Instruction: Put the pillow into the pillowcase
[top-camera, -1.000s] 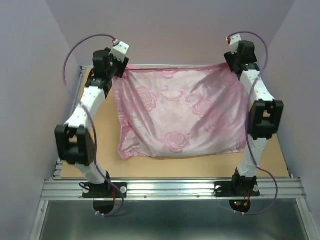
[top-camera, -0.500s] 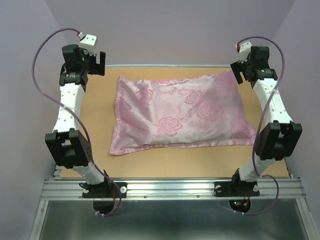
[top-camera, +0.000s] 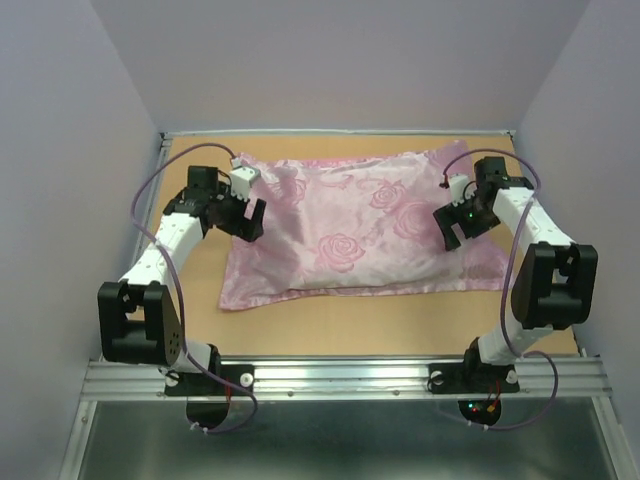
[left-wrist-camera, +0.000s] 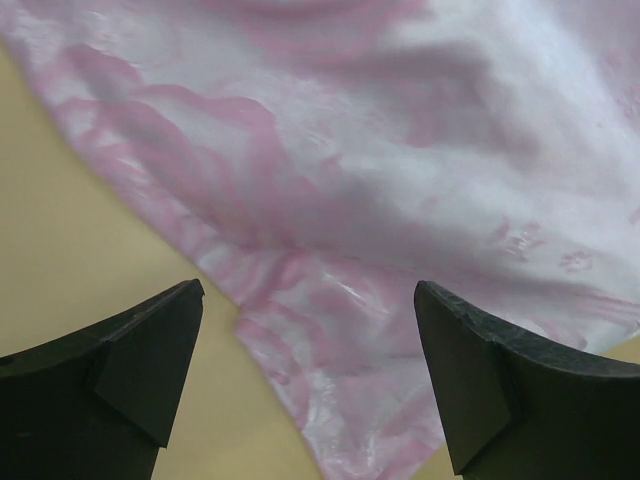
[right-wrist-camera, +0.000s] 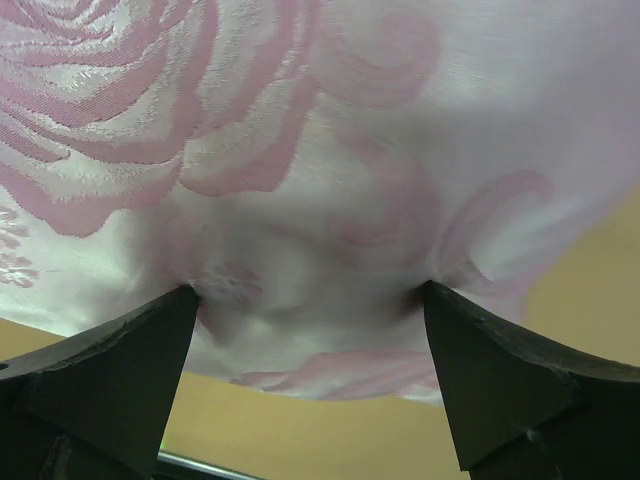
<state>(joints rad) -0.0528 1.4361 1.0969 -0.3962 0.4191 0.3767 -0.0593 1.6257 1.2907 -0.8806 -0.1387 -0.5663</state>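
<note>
Pale lilac walls box in a tan tabletop (top-camera: 190, 300), and the pillowcase (top-camera: 350, 235) lies across its middle, rose-patterned satin side up, plump through the centre and flat along its near hem. The pillow itself shows in no view. Judging by that fullness, it sits inside the pillowcase.

A second ago both pincers held the pillowcase's far corners up off the table, the cloth hanging like a sheet. Half a second ago they had let go and stood high and wide of it, with the pillowcase dropped flat. Now the left gripper (top-camera: 248, 218) has come down over the pillowcase's left end and the right gripper (top-camera: 452, 228) over its right end, each with its fingers spread and nothing between them. That reads as the insertion being done, with only settling or smoothing left.

Only the overhead view gives the whole outline and shows both arms bent in toward the pillowcase. The left wrist view adds that those fingers hang clear above the pillowcase's thin corner, bare table beside it. The right wrist view shows its fingertips right at the satin, shadowed dimples beside them; whether they actually press it I cannot tell.
</note>
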